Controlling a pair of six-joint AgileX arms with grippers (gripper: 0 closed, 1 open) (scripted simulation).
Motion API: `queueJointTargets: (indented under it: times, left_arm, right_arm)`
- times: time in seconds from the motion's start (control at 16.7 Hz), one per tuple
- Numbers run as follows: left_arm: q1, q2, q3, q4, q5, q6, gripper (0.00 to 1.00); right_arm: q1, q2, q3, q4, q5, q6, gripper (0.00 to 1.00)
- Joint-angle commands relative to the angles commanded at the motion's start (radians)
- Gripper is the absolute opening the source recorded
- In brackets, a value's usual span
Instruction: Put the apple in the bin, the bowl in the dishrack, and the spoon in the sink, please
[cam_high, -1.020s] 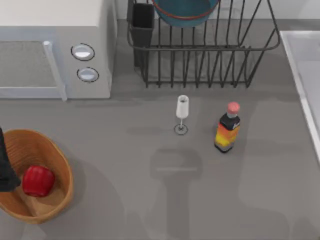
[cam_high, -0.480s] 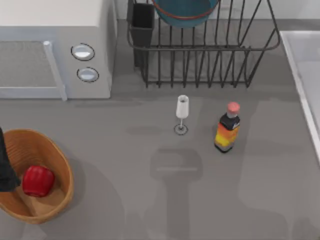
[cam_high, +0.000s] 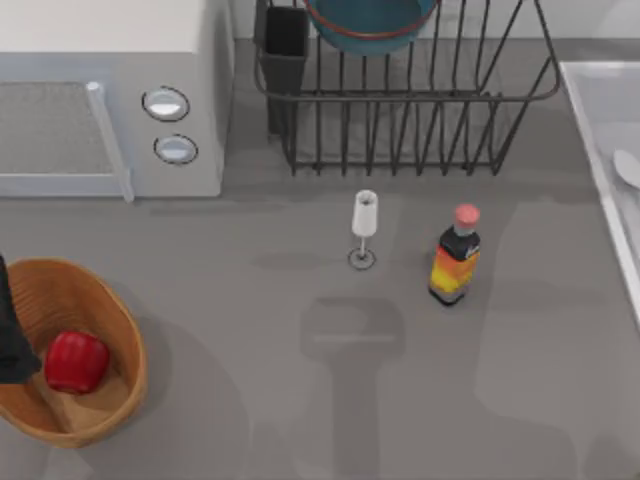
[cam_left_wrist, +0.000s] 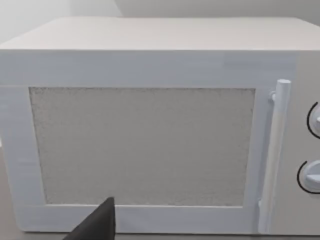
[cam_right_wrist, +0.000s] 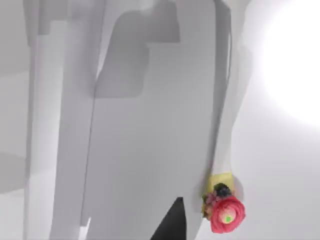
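Grey table (cam_high: 300, 400): overhead, spoon (cam_high: 627, 167) in sink (cam_high: 600, 100); left wrist faces microwave (cam_left_wrist: 150, 125).

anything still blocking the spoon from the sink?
Nothing visible does. The spoon already lies inside the sink at the table's right edge; the sauce bottle stands apart, left of the basin's rim.

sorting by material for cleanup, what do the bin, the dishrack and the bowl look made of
Bin: woven wicker, judging by its matte orange-brown ribbed wall. Dishrack: probably coated metal wire, given its thin black bars. Bowl: likely glazed ceramic, smooth blue inside with a reddish-brown rim.
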Motion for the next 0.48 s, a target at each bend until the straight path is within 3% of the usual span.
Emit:
queueJointTargets:
  times: [0.12,0.48]
  left_arm:
    - [0.000,0.000,0.000,0.000,0.000,0.000,1.00]
    - [0.000,0.000,0.000,0.000,0.000,0.000,1.00]
  right_arm:
    - [0.000,0.000,0.000,0.000,0.000,0.000,0.98]
    - [0.000,0.000,0.000,0.000,0.000,0.000,1.00]
